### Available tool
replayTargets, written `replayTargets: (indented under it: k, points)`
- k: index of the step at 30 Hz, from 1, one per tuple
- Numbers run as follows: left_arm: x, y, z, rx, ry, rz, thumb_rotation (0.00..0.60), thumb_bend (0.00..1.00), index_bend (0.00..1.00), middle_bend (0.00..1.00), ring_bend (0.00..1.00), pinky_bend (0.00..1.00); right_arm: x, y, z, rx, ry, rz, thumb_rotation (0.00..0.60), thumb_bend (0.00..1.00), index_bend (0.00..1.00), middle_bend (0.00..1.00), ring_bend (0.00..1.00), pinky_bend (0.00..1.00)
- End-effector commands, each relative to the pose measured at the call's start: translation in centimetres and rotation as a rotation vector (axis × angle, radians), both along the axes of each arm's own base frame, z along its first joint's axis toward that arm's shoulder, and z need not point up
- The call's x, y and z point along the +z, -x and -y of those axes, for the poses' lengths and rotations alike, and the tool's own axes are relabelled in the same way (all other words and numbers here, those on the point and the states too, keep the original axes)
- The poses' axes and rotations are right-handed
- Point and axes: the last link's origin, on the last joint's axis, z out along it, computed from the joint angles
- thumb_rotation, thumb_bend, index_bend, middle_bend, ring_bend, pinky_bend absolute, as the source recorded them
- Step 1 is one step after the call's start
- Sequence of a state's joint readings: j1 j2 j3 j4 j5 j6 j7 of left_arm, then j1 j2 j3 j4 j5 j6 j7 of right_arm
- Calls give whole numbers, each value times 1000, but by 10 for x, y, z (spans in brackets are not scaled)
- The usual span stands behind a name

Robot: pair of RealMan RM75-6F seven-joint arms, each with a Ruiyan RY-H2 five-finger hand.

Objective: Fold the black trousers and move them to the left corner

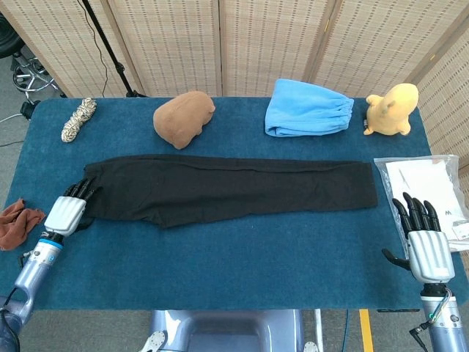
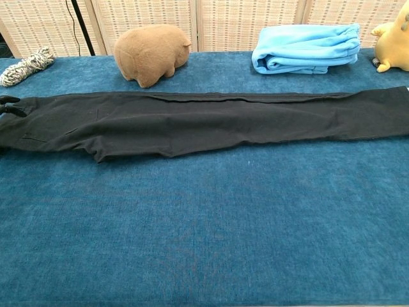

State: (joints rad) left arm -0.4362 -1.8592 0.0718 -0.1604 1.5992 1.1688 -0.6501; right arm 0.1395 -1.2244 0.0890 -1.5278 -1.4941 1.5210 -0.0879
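Note:
The black trousers (image 1: 227, 189) lie flat and folded in half lengthwise across the middle of the blue table (image 1: 242, 264), waist end at the left; they also span the chest view (image 2: 204, 121). My left hand (image 1: 67, 210) lies at that waist end with its fingers stretched out and their tips touching the cloth's edge. It does not visibly grasp the cloth. Only its dark fingertips (image 2: 9, 106) show in the chest view. My right hand (image 1: 425, 242) hovers near the front right corner, fingers apart and holding nothing, well clear of the leg ends.
Along the back stand a coiled rope (image 1: 78, 119), a brown plush (image 1: 183, 117), a folded blue cloth (image 1: 308, 108) and a yellow plush (image 1: 392, 108). A plastic bag of white sheets (image 1: 425, 187) lies at the right edge. A rust-coloured rag (image 1: 18, 221) sits at the left edge.

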Motion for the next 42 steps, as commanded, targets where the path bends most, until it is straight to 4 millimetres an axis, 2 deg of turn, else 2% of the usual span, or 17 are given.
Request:
replayTargets:
  k: [1, 5, 8, 13, 16, 19, 25, 30, 35, 38, 42]
  points:
    - [-1, 0, -2, 7, 3, -4, 600, 408, 231, 62, 50, 193, 0, 0, 0, -1, -2, 1, 600, 0, 0, 0, 0, 0]
    - [-2, -3, -5, 5, 2, 6, 600, 454, 315, 133, 113, 242, 0, -1, 0, -1, -4, 5, 600, 0, 2, 0, 0, 0]
    - [-2, -4, -5, 2, -1, 11, 600, 495, 422, 229, 195, 307, -1, -1, 0, -4, -7, 7, 600, 0, 3, 0, 0, 0]
    - [2, -3, -7, 4, -22, 7, 600, 508, 576, 369, 297, 398, -1, -1, 0, -6, -15, 15, 600, 0, 3, 0, 0, 0]
    - [5, -4, -9, -1, -38, 6, 600, 549, 619, 405, 326, 420, -2, -1, 0, -5, -17, 14, 600, 0, 3, 0, 0, 0]
    - [10, -6, -14, -9, -56, 1, 600, 584, 626, 411, 330, 422, -2, -1, 0, -7, -21, 19, 600, 0, 3, 0, 0, 0]
    - [21, -6, -19, -35, -63, -60, 600, 591, 650, 432, 343, 433, -2, -1, 0, -11, -23, 31, 600, 0, 3, 0, 0, 0]
    - [50, 10, -9, -52, -76, -160, 600, 592, 669, 448, 352, 437, 0, -2, 2, -12, -17, 46, 600, 0, 2, 0, 0, 0]
    - [73, 19, 0, -62, -108, -198, 600, 590, 680, 456, 354, 437, 0, -3, 2, -9, -19, 56, 600, 0, 1, 0, 0, 0]
    - [95, 26, 9, -69, -147, -217, 600, 590, 680, 457, 355, 437, 0, -5, 1, -5, -23, 59, 600, 0, 0, 0, 0, 0]
    - [110, 30, 15, -79, -171, -235, 600, 591, 685, 462, 359, 440, -1, -6, 0, -3, -24, 61, 600, 0, 0, 0, 0, 0]
